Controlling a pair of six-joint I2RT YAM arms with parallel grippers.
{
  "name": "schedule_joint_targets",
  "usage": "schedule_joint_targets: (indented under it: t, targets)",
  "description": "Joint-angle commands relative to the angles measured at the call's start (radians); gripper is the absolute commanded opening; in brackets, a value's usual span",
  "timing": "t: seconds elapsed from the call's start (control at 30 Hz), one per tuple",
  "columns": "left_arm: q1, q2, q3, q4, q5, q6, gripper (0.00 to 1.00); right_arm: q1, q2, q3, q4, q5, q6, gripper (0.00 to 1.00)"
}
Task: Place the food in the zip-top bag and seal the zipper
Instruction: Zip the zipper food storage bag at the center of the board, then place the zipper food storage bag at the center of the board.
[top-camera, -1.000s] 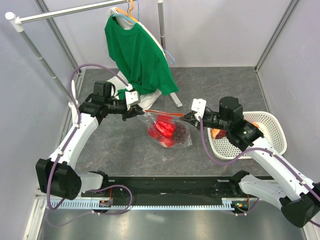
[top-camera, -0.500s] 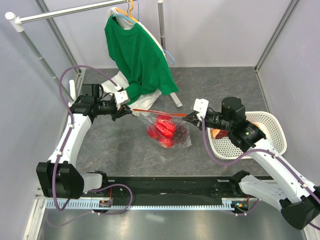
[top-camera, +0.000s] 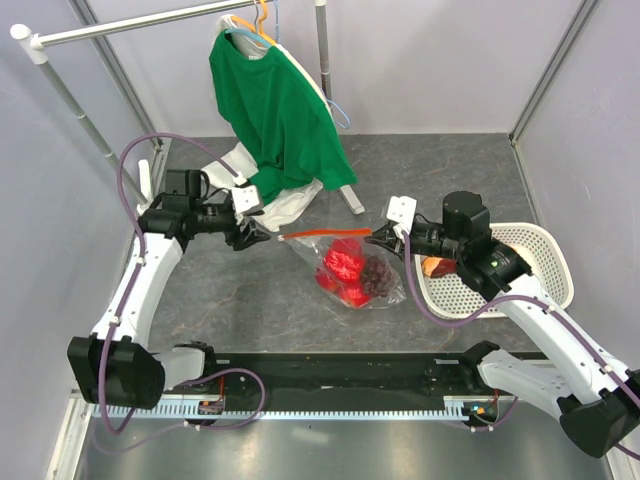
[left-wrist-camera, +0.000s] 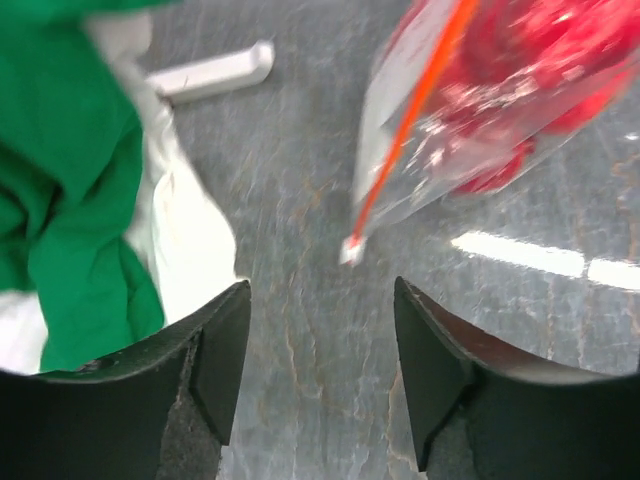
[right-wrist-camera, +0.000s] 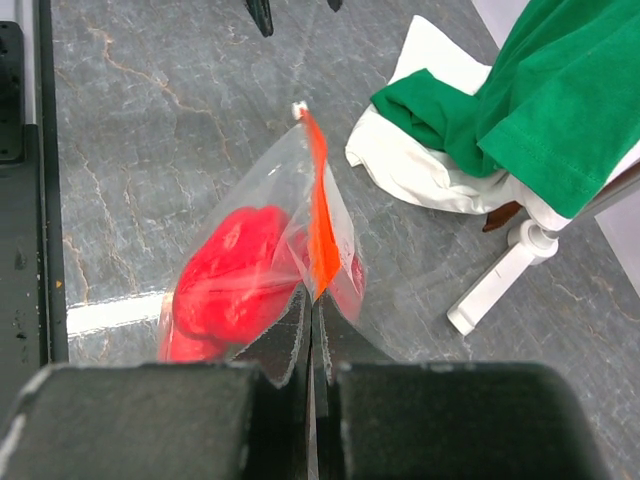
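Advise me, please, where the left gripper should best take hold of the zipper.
Probably its free white slider end, approached from the left: the thin zipper strip points at the open left gripper, while the right gripper pinches the far end.

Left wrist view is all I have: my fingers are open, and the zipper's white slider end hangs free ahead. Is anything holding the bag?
Observer: Yes. The right fingers are shut on the zipper at its other end.
Operator: Is any food lying loose?
Observer: In the top view an orange item lies in the white basket on the right side. I cannot tell whether it is food.
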Motion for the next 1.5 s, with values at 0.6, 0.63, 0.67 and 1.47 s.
schedule_joint_targets:
  t: [0.6,0.63,0.67,1.47]
  targets:
    - [-0.386,0.12,0.139,0.048,-0.032,-0.126,0.66,0.013,-0.027,0.075,-0.025,-0.081,-0.108,0.0]
    - [-0.389,0.125,0.138,0.043,-0.03,-0.126,0.65,0.014,-0.03,0.073,-0.027,-0.081,-0.113,0.0]
    - [-0.393,0.122,0.13,0.037,-0.023,-0.128,0.63,0.014,-0.03,0.073,-0.027,-0.079,-0.115,0.0]
    - [-0.404,0.096,0.323,-0.083,-0.197,-0.312,0.02,0.01,-0.028,0.059,-0.019,0.056,0.246,0.98]
